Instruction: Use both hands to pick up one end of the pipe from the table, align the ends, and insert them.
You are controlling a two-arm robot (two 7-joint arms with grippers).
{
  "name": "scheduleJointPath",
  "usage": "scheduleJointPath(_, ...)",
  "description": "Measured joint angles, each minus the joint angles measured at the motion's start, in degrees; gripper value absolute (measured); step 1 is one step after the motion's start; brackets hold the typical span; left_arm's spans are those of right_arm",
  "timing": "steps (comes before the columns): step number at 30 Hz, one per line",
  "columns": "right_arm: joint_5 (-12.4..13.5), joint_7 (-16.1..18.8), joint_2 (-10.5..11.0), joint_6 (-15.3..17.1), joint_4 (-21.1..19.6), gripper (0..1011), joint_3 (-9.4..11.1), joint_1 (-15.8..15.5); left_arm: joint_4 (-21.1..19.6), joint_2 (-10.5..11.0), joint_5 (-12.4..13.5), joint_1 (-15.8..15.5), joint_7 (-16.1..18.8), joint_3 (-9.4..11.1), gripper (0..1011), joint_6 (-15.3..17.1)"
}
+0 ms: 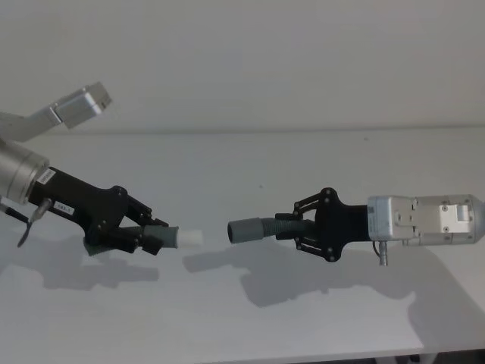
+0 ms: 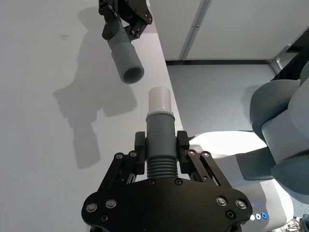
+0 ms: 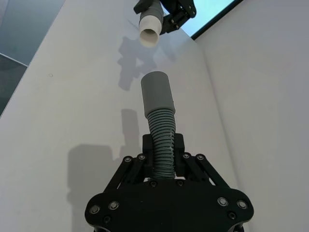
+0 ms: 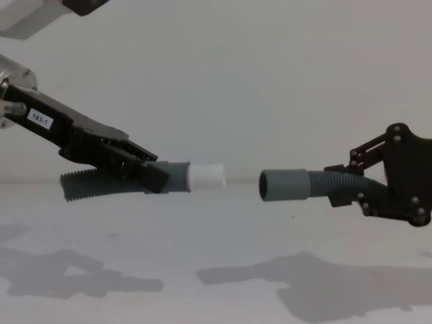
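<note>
Both pipe pieces hang above the white table [image 1: 227,318], end facing end across a small gap. My left gripper [image 1: 151,235] [image 4: 152,172] [image 2: 161,145] is shut on one corrugated piece [image 4: 88,185], on its grey cuff [image 2: 159,128] just behind the white tip [image 1: 193,238] [image 4: 206,177] [image 2: 159,100]. My right gripper [image 1: 292,226] [image 4: 344,185] [image 3: 163,147] is shut on the other piece's corrugated part [image 3: 161,135]. Its wider grey socket cuff [image 1: 246,230] [image 4: 283,184] [image 3: 157,92] points at the tip. In the chest view the tip sits slightly higher than the socket.
Shadows of both arms fall on the table below the pipe pieces. A pale wall [image 1: 265,61] rises behind the table. The table's front edge [image 1: 318,356] runs along the bottom of the head view. In the left wrist view the robot's grey body [image 2: 285,125] stands beyond that edge.
</note>
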Motion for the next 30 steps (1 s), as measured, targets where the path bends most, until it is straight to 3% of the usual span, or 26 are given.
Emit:
scheduleJointPath(9, -0.72, -0.96, 0.23, 0.0, -0.9, 214, -0.21, 0.09, 0.05, 0.05, -0.04, -0.12, -0.29, 0.09, 354, 0.0)
scheduleJointPath(30, -1.62, -5.29, 2.69, 5.76, -7.65, 213, -0.02, -3.21, 0.06, 0.08, -0.03, -0.21, -0.5, 0.18, 354, 0.0)
